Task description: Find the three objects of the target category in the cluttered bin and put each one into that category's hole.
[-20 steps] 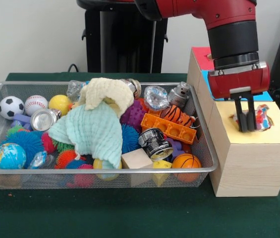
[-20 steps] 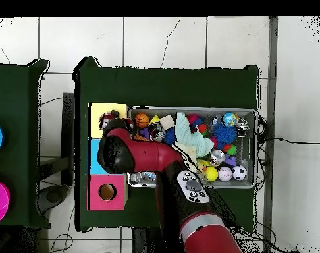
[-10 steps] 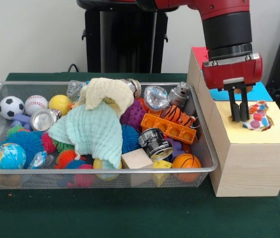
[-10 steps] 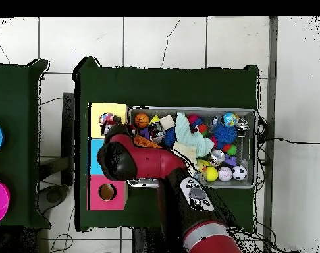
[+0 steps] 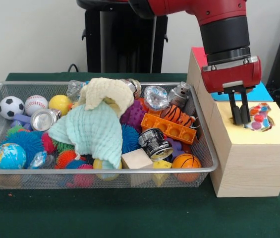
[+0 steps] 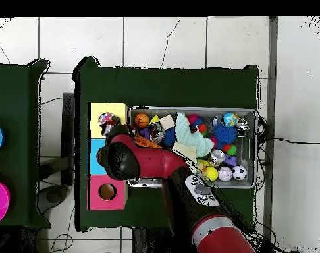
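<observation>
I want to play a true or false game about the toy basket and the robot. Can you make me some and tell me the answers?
1. A colourful spotted crumpled wrapper sits in the hole of the yellow-topped box. True.
2. The gripper is holding the basketball. False: the basketball lies in the basket, and the gripper is over the box, holding nothing.
3. A soccer ball lies in the basket's left end in the front view. True.
4. The green cloth lies on the box. False: it lies on the toys in the basket.
5. The globe ball is next to the basketball. False: they are at opposite ends.
</observation>
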`<state>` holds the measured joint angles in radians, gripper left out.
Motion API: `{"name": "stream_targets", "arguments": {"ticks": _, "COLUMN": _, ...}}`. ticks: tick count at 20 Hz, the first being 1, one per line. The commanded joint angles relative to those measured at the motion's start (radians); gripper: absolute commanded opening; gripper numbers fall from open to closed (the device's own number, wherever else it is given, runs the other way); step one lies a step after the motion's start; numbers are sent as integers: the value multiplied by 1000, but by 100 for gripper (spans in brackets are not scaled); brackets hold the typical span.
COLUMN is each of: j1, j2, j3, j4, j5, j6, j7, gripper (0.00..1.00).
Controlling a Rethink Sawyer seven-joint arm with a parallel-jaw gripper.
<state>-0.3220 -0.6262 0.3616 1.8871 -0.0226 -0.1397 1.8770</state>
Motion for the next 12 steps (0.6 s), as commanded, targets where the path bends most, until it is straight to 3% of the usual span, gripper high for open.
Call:
{"name": "stream_targets", "arguments": {"ticks": 1, "j1": -34, "j2": 154, "j3": 144, "j4": -12, "j5": -13, "j6": 30, "j7": 166, "gripper": 0}}
{"name": "stream_targets", "arguments": {"ticks": 12, "j1": -74, "j2": 47, "j3": 180, "j4": 81, "j5": 13, "j6": 110, "j7": 168, "gripper": 0}}
